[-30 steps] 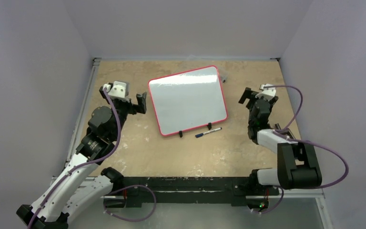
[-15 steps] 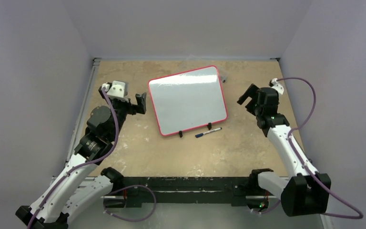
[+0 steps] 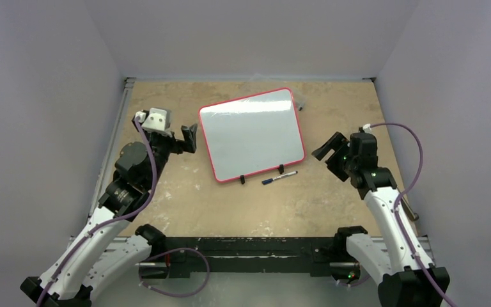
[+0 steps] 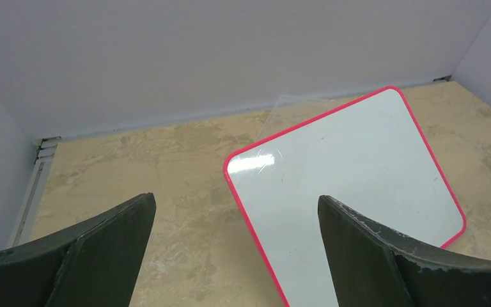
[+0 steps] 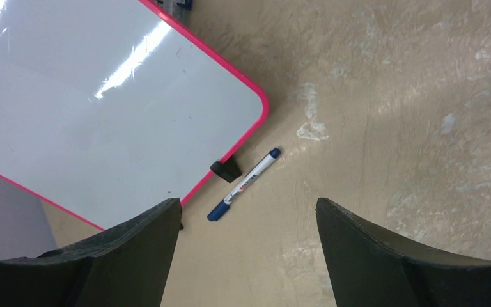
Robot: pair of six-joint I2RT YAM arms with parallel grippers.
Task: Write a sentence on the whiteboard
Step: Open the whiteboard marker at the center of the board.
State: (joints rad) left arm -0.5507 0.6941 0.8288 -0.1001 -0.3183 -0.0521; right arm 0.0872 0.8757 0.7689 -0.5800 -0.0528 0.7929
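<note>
The whiteboard [image 3: 252, 133] stands at a slant on the table, glossy white with a red frame and two black clip feet on its near edge. It also shows in the left wrist view [image 4: 351, 192] and the right wrist view [image 5: 96, 115]. A white marker with a blue cap [image 3: 279, 177] lies on the table just in front of the board, also in the right wrist view [image 5: 243, 184]. My left gripper [image 3: 188, 138] is open and empty beside the board's left edge. My right gripper [image 3: 328, 153] is open and empty, right of the board's near right corner and the marker.
The tan table [image 3: 230, 204] is walled in by grey panels at the back and sides. A small grey and blue object [image 3: 300, 104] lies behind the board's far right corner. A black rail [image 3: 243, 246] runs along the near edge.
My right arm has swung forward and its gripper has come nearer, toward the marker and the board's near right corner. The left arm, board and marker have not moved.
</note>
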